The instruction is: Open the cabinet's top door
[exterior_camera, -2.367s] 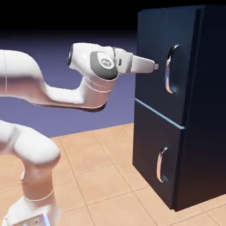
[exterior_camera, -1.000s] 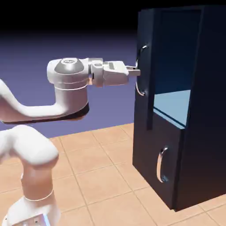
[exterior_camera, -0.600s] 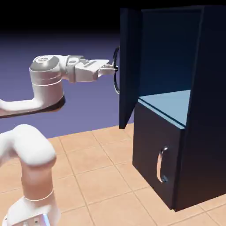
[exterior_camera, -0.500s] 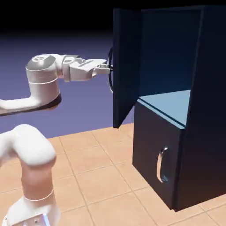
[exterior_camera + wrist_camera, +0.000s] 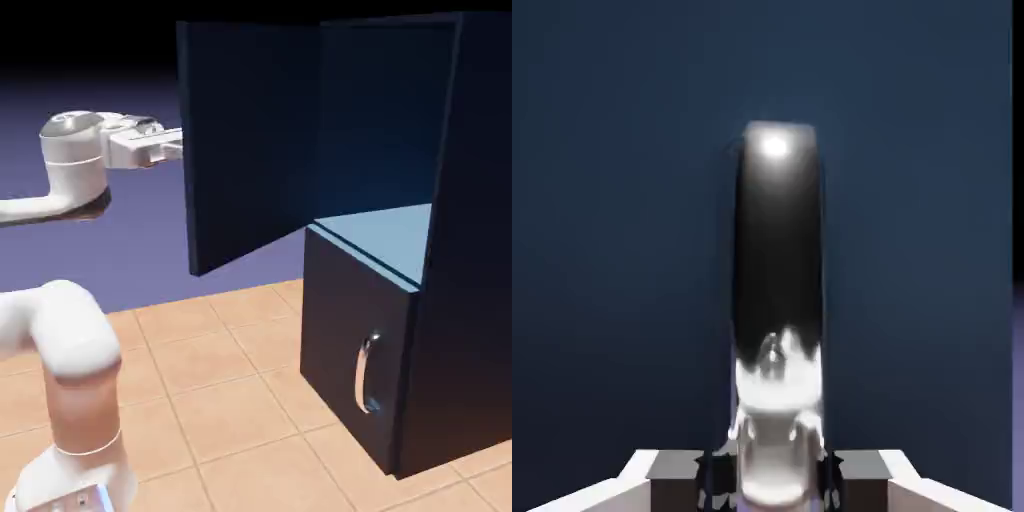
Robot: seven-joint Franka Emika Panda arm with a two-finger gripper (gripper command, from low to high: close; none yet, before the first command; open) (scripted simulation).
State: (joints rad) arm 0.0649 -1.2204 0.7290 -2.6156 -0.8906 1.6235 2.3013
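Observation:
The dark navy cabinet [image 5: 470, 250] stands at the exterior view's right. Its top door [image 5: 250, 140] is swung wide out to the left, inner face toward the camera, and the compartment behind it stands open. My gripper [image 5: 172, 150] reaches the door's far side at its left edge, where the door hides the fingertips and the handle. In the hand view the gripper [image 5: 774, 475] is shut on the door's curved silver handle [image 5: 777, 260], which runs up the middle of the navy panel [image 5: 622, 250]. A grey fingertip [image 5: 677, 468] shows on each side of it.
The lower door [image 5: 345, 300] is closed, with its small silver handle [image 5: 367, 373]. A pale blue shelf [image 5: 385, 228] forms the floor of the open compartment. The arm's base [image 5: 75, 400] rises at the lower left over a tan tiled floor [image 5: 230, 400].
The top door has swung from well open to still wider open toward the left. My gripper has moved left with the handle and stayed shut on it.

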